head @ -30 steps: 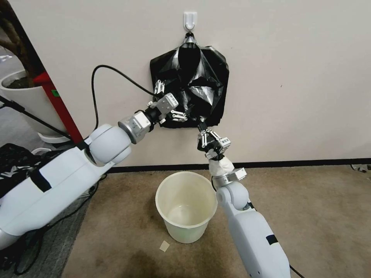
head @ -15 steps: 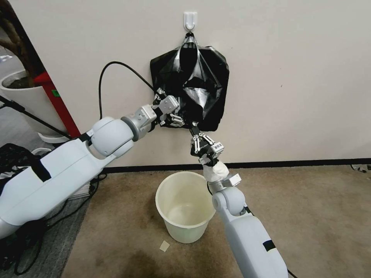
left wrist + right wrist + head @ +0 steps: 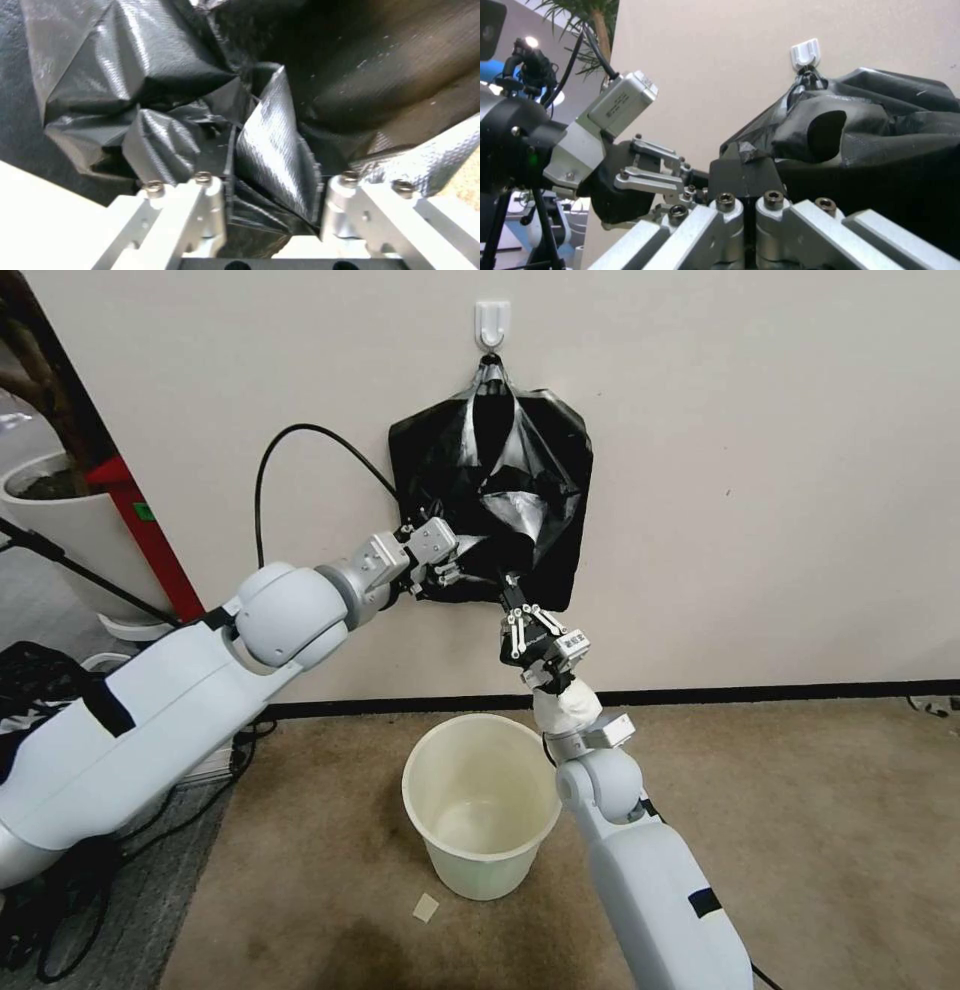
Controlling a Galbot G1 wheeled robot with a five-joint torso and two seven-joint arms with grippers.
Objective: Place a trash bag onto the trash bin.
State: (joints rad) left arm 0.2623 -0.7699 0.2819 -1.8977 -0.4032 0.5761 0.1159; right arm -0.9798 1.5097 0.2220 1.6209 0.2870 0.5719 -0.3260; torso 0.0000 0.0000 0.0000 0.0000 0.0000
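Observation:
The glossy black trash bag [image 3: 540,470] hangs from a white hook [image 3: 491,322] on the wall. My left gripper [image 3: 452,570] is at the bag's lower left corner. In the left wrist view its fingers [image 3: 210,195] stand apart, open, with a grey fold of the film [image 3: 275,142] between them. My right gripper [image 3: 512,598] reaches up to the bag's bottom edge; in the right wrist view it [image 3: 747,168] is shut on a pinch of the film. The cream-white trash bin [image 3: 480,870] stands empty on the carpet below, between both arms.
A white plant pot [image 3: 70,530] and a red post [image 3: 150,540] stand at the left. A black jumble of fabric and cables [image 3: 30,680] lies by the left arm. A paper scrap [image 3: 426,907] lies in front of the bin. Carpet to the right is free.
The left gripper's fingers have narrowed and it has drawn in at the bag's lower left corner. The right gripper shifted slightly left and up along the bag's bottom edge.

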